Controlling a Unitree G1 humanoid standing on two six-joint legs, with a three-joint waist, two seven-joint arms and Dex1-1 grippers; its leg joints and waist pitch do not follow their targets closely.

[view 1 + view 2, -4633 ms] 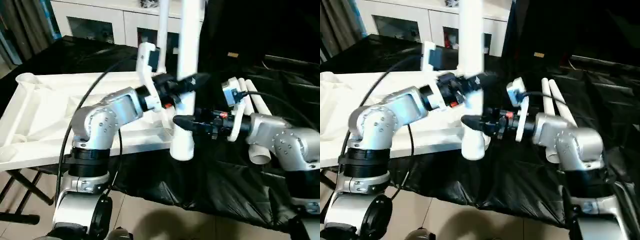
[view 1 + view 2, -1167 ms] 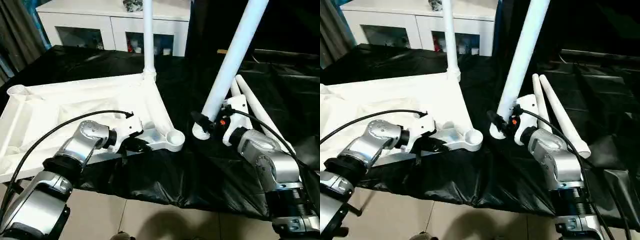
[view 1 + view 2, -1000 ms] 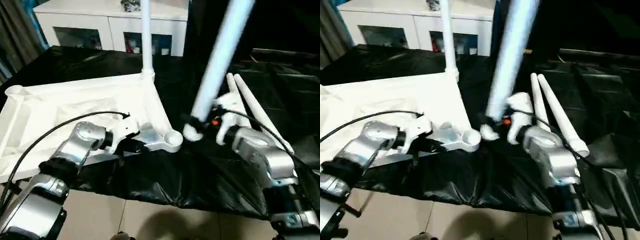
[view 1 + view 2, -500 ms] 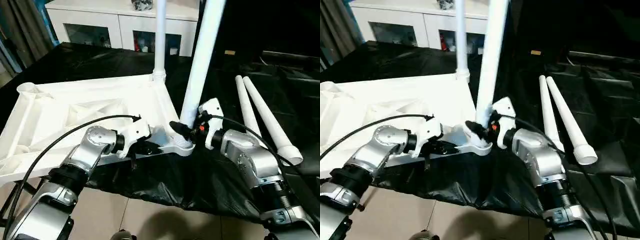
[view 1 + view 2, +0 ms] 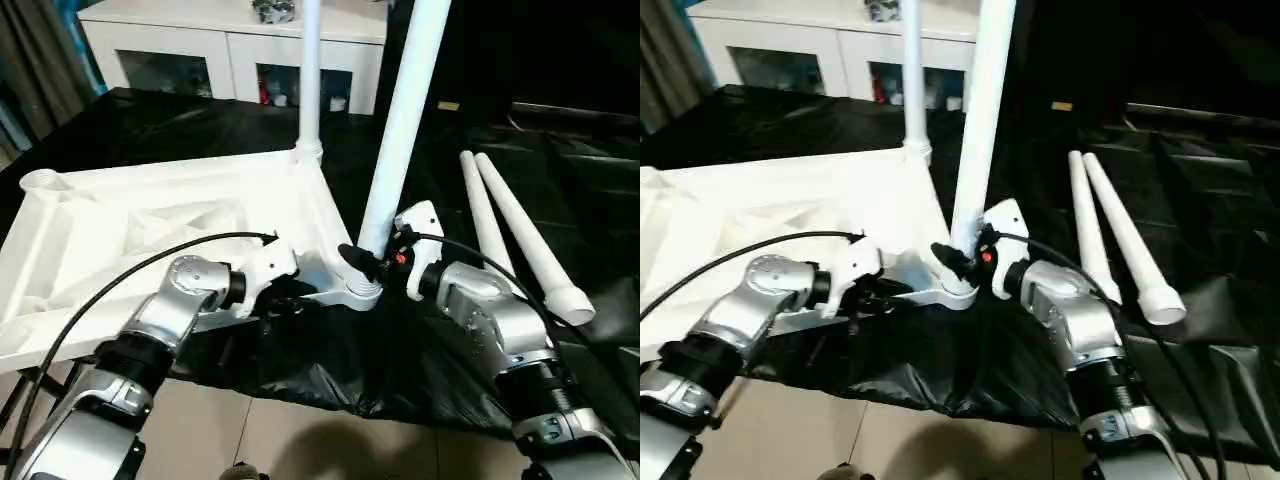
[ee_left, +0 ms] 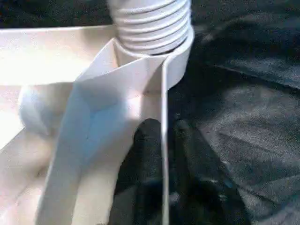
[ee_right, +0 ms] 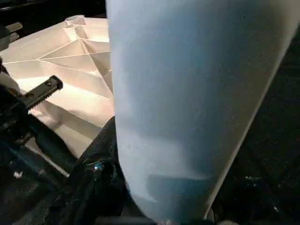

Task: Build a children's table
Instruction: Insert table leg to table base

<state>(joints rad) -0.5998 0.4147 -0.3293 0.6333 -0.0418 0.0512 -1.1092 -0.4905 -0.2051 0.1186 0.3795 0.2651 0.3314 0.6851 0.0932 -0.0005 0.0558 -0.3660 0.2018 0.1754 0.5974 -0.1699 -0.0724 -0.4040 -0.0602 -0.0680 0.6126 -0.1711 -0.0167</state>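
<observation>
The white table top point(image 5: 120, 230) lies upside down on the left, ribbed side up. One leg point(image 5: 308, 80) stands upright in its far right corner socket. My right gripper point(image 5: 365, 262) is shut on a second leg point(image 5: 400, 130) low down; that leg leans slightly and its threaded end point(image 6: 152, 23) sits in the near right corner socket point(image 5: 362, 292). My left gripper point(image 5: 285, 303) is at the near rim beside that socket. Its two black fingers point(image 6: 147, 145) straddle the thin rim wall point(image 6: 164, 93) and pinch it. The held leg point(image 7: 187, 93) looms large in the right wrist view.
Two more white legs point(image 5: 520, 235) lie side by side on the black cloth point(image 5: 330, 360) to the right. A white cabinet with glass doors point(image 5: 230, 50) stands behind. The cloth hangs over the front edge above a tiled floor point(image 5: 330, 440).
Over the last second my right gripper held the leg nearly still with its end in the near corner socket. My left gripper stayed at the rim. The camera shifted a little.
</observation>
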